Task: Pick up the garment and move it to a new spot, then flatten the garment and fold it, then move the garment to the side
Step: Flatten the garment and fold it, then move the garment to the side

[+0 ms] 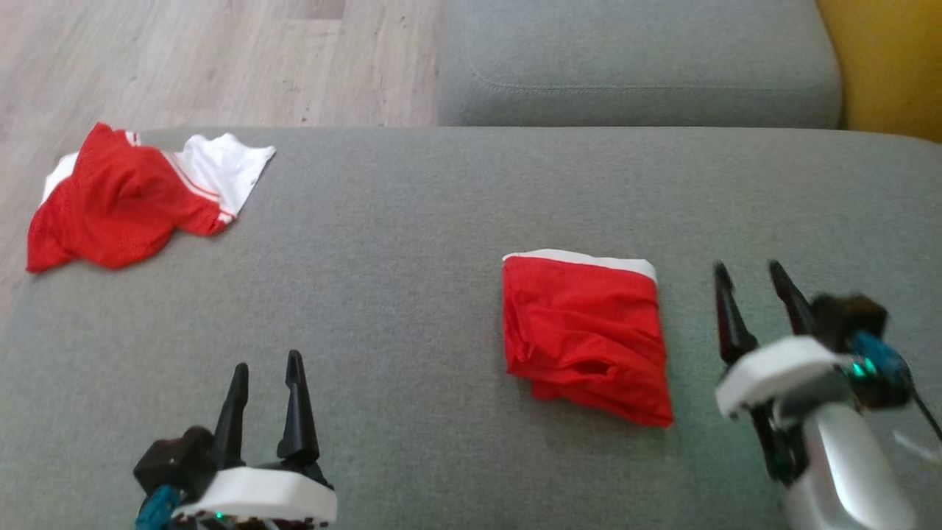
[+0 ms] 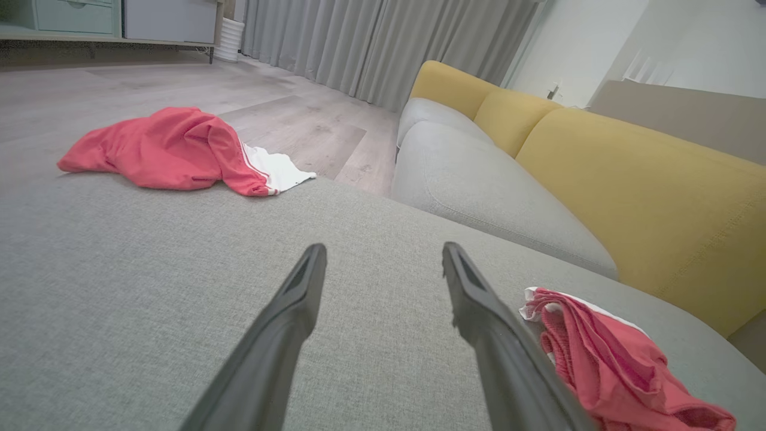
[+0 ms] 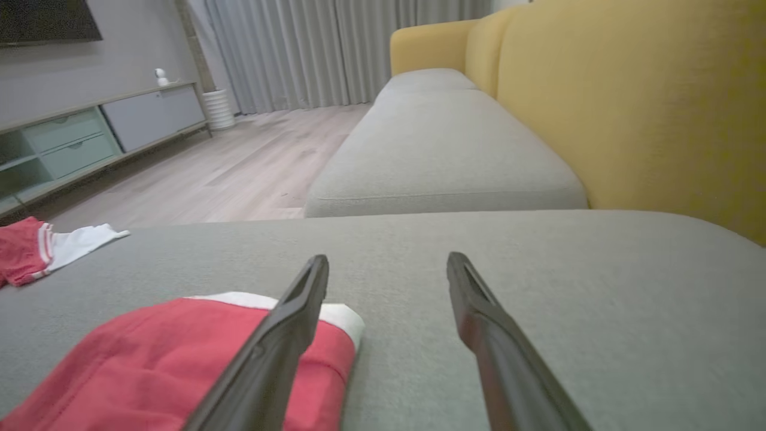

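folded red garment (image 1: 585, 335) (white band along its far edge) lies flat on the grey sofa seat (image 1: 412, 221), just beside the right gripper (image 1: 747, 266), whose fingers are spread and hold nothing. left gripper (image 1: 266, 364) is spread too, also holding nothing. crumpled red-and-white garment (image 1: 125, 199) lies at the far left corner.

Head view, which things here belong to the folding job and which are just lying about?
Job in hand: folded red garment with white band, on the grey fabric cushion; open right gripper beside it; open left gripper.
Lying about, likely: crumpled red-and-white mesh garment at the cushion's far left corner; pale wooden floor; yellow sofa back.
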`<state>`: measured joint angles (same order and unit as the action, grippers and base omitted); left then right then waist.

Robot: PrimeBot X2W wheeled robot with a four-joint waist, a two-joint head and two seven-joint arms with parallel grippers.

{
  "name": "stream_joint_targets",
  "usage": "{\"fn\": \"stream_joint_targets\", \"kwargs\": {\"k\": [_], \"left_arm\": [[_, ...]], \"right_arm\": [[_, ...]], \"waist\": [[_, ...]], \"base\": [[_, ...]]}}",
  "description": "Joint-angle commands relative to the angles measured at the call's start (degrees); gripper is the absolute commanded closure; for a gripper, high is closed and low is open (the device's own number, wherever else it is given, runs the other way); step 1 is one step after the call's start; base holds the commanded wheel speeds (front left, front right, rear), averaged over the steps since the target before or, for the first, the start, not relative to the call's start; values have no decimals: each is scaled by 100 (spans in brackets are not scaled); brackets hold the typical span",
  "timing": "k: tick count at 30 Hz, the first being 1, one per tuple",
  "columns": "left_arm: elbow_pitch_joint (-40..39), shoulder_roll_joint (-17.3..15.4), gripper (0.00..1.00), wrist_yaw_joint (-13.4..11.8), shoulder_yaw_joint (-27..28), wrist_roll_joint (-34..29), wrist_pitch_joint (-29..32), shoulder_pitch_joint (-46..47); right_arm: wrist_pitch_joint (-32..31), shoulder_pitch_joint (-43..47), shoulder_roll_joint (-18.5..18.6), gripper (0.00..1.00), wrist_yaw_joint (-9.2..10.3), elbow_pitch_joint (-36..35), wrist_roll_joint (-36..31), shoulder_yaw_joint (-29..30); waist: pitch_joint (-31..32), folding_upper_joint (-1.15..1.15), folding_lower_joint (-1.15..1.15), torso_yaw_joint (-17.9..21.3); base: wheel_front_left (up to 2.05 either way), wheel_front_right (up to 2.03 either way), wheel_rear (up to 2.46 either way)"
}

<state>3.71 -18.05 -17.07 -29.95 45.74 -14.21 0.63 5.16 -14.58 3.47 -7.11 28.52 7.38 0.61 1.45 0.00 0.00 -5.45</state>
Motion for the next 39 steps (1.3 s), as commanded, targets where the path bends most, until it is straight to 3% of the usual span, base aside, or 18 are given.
{"fn": "stream_joint_targets", "kwargs": {"k": [1,6,17,39], "left_arm": [[-174,-139,0,27,187,-56,-40,145],[-136,-212,0,82,212,-77,-50,4],[-7,-179,0,35,167,-260,-65,-202],[70,-133,0,23,112,-320,-61,-221]], "right_arm": [[107,-29,-58,0,-37,-313,-116,-47],[128,592,-58,0,-37,-972,-162,82],[-26,1616,-58,0,-37,-2091,53,-259],[-151,1822,-59,0,-37,-2164,127,-298]], "waist": [[41,0,0,51],[144,0,0,239],[324,0,0,480],[358,0,0,420]], "base": [[0,0,0],[0,0,0],[0,0,0],[0,0,0]]}}
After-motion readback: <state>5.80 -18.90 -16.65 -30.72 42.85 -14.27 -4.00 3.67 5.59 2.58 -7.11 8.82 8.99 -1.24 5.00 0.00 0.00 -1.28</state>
